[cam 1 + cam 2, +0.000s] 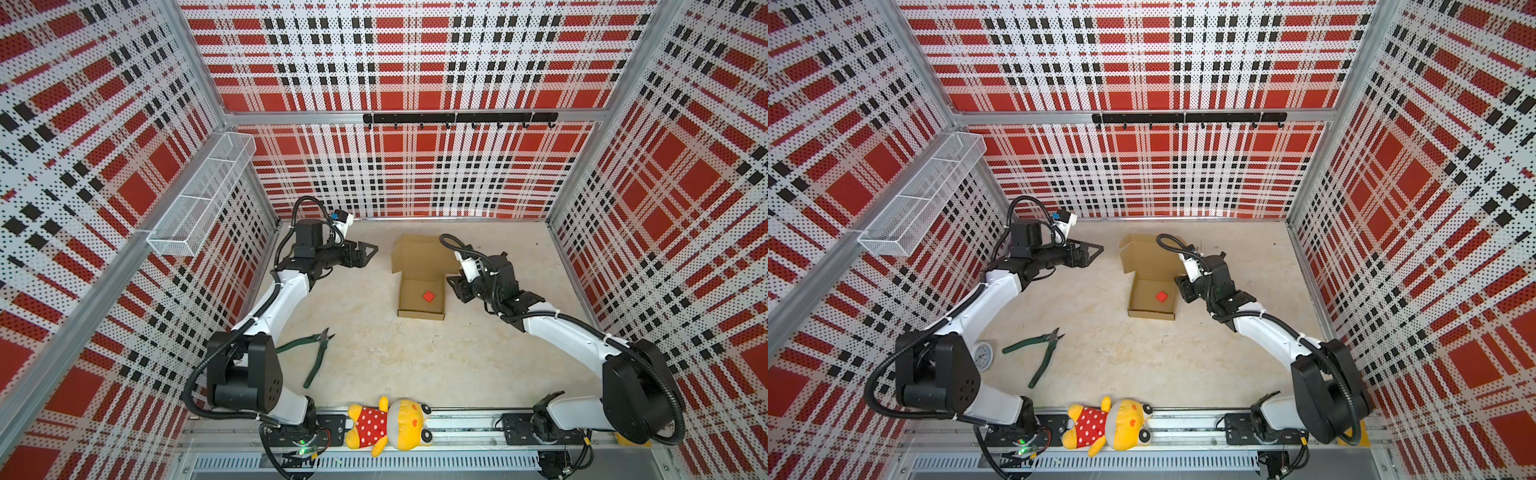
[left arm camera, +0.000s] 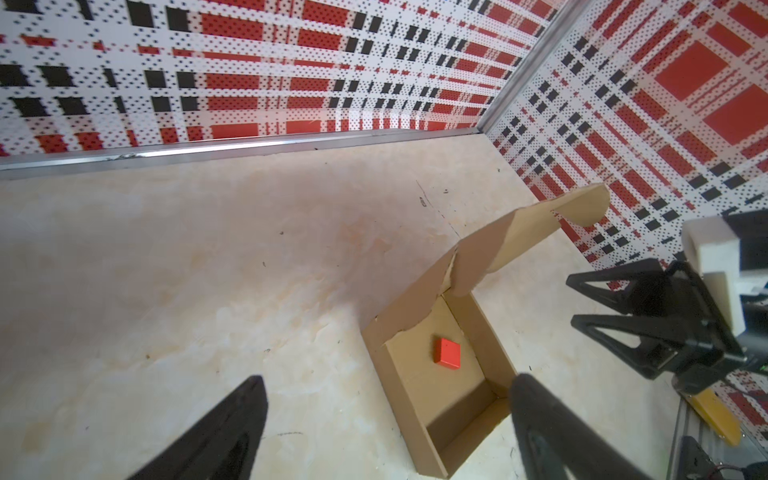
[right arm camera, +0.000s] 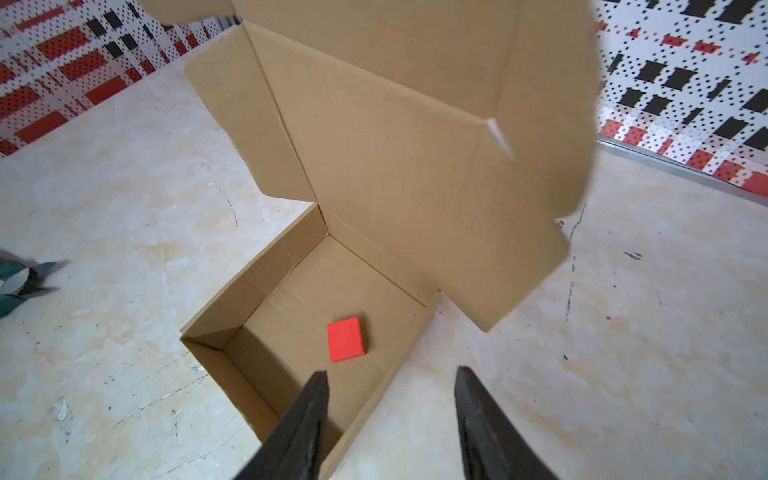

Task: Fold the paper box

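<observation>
My right gripper hangs at the right edge of the paper box, well above a side wall. Its fingers are part-way apart with nothing between them. They do not touch the wall.

My left gripper is spread wide and empty. It sits well apart from the box, left of it in both top views.

The box sits near the centre in both top views, on the pale mottled tabletop. Its tray is formed, with four low walls up.

On the tray floor lies a small flat red block, clear of the walls.

Behind the tray the lid stands raised, leaning toward the upper part of the frame. Its side flaps have rounded corners and splay outward.

Handling, as I judge it:
- It is plain brown corrugated board, matte and dry, so grip should be fair.
- It looks light, and stiff across the panels. I expect it to bend only along the scored creases.
- A tray this light will likely skate on the smooth top if the lid is pushed unbraced.
- The edges would crush under a hard pinch.

Where to hold: I would pinch the lid's free edge or one side flap, both thin enough. The other fingers should steady a tray wall. The flaps probably need tucking inside the walls as the lid comes down.
</observation>
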Robot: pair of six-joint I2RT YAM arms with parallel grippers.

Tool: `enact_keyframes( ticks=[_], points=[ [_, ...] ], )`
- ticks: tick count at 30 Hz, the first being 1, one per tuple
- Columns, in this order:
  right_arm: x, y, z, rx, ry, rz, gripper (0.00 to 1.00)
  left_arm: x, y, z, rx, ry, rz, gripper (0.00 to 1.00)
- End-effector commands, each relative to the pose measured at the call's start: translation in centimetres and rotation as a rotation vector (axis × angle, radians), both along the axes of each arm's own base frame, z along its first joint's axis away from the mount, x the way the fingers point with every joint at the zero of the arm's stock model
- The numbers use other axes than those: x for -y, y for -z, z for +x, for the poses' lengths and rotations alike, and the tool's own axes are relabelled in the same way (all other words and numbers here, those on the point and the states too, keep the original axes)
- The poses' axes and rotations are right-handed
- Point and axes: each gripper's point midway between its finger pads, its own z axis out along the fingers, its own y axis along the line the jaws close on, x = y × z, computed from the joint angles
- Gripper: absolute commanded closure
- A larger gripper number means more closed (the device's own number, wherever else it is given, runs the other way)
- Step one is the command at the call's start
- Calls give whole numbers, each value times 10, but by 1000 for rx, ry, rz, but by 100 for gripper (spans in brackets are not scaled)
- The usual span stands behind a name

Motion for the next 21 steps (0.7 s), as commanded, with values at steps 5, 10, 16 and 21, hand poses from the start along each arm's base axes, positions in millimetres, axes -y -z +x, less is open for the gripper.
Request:
enact_keyframes(
  ticks=[5,10,16,21],
  points=[
    [48,-15,20,-49,50,146,50,35,-4,12,78,107,-47,11],
    [52,-21,50,-55,19,158,50,52,12,15,98,162,-46,13],
    [58,-15,85,-75,-5,191,50,71,19,17,123,224,-31,14],
    [50,-8,100,-87,-52,211,51,78,27,27,82,229,-55,23]
  ],
)
